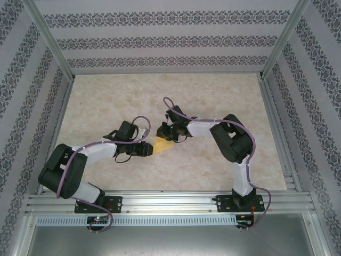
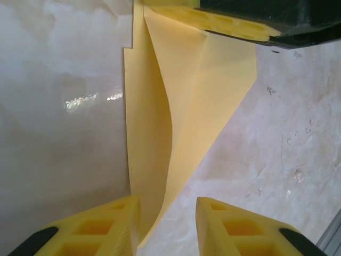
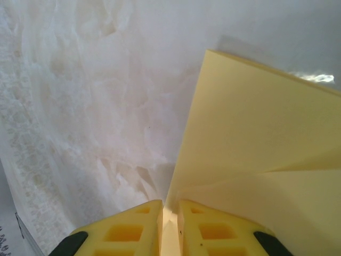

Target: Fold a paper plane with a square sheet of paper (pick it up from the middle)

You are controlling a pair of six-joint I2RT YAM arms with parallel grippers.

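Observation:
The yellow sheet of paper (image 1: 164, 145) lies mid-table, folded into a pointed wedge with a raised flap. In the left wrist view the paper (image 2: 181, 106) narrows to a tip near my left gripper (image 2: 168, 205). Its jaws stand apart, and the tip sits against the inner face of the left finger (image 2: 114, 224) without being clamped. From above, that gripper (image 1: 151, 148) is at the paper's left end. My right gripper (image 1: 169, 136) is at the far edge. In its wrist view it (image 3: 170, 205) is shut on the edge of the paper (image 3: 256, 138). One of its fingers (image 2: 234, 21) shows over the paper's far end.
The pale marbled tabletop (image 1: 106, 101) is open on both sides of the arms. Patterned walls and aluminium frame rails (image 1: 277, 138) enclose it. A metal rail (image 1: 170, 200) runs along the near edge, by the arm bases.

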